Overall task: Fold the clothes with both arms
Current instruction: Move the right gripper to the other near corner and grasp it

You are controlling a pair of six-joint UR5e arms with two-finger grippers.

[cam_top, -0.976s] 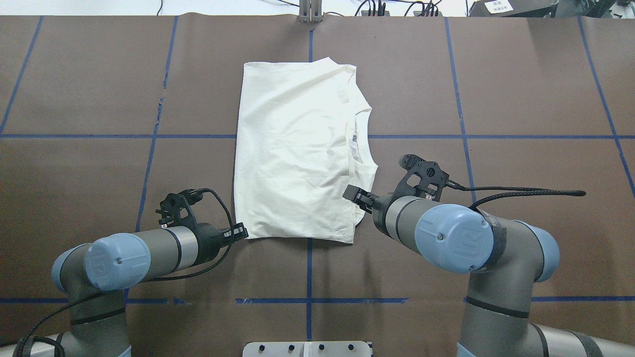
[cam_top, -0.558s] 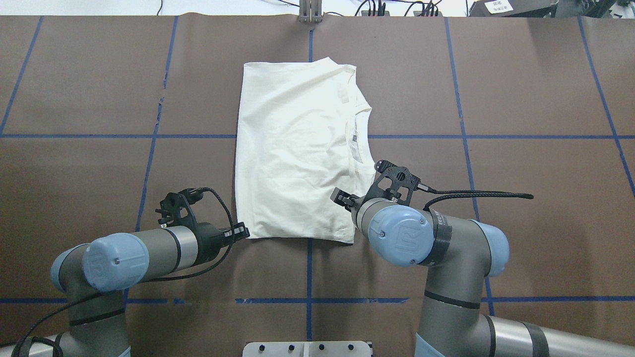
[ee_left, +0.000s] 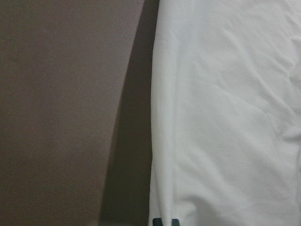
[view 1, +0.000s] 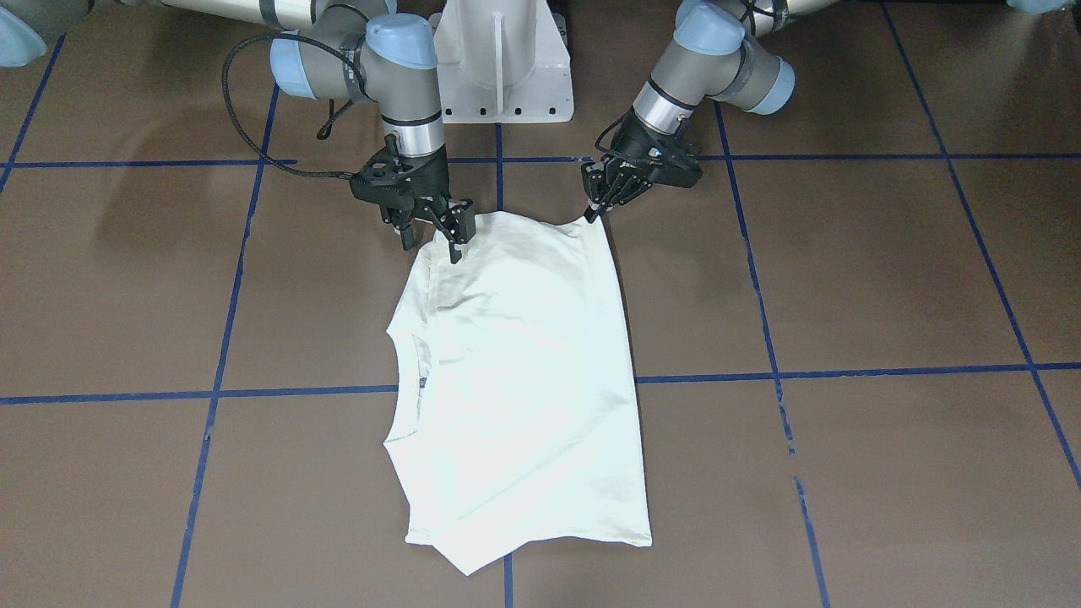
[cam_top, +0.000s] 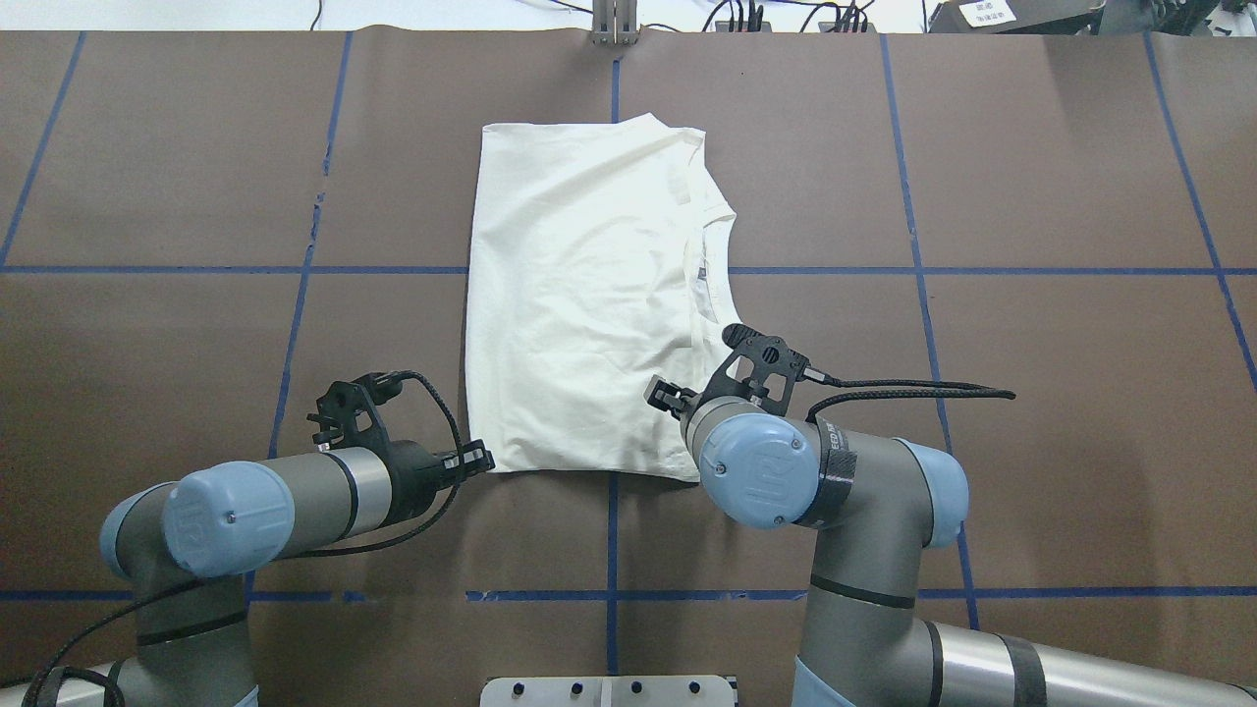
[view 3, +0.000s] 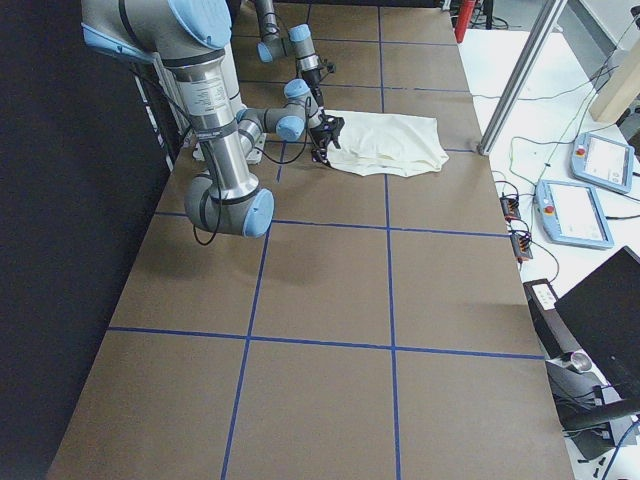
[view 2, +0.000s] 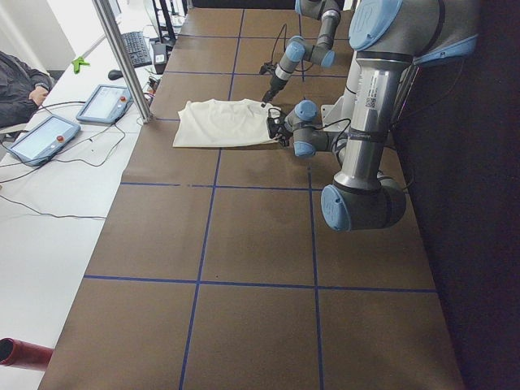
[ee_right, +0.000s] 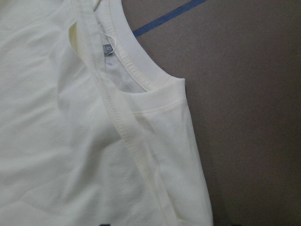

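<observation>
Motion this last second has all been on my right side: the right arm has swung inward, and the right gripper [view 1: 432, 243], which was out past the hem by the sleeve-side edge, now sits over the near corner of the T-shirt [cam_top: 589, 295], its jaws spread with cloth beneath and between them. The left gripper [view 1: 593, 211] has not budged; its jaws look drawn together on the opposite near corner, where the fabric rises to a small peak at the tips, so I read that as a pinch already made. The shirt lies flat on the brown table [cam_top: 982, 196], plain cream side up, its near edge running from one set of jaws to the other and the rest stretching away beyond them; the neckline [ee_right: 136, 70] lies just ahead of the right jaws, on their outer side. With the right jaws placed, I judge both near corners are nearly in hand. What remains is to close the right side, then lift both corners together and carry them over to the far edge.
</observation>
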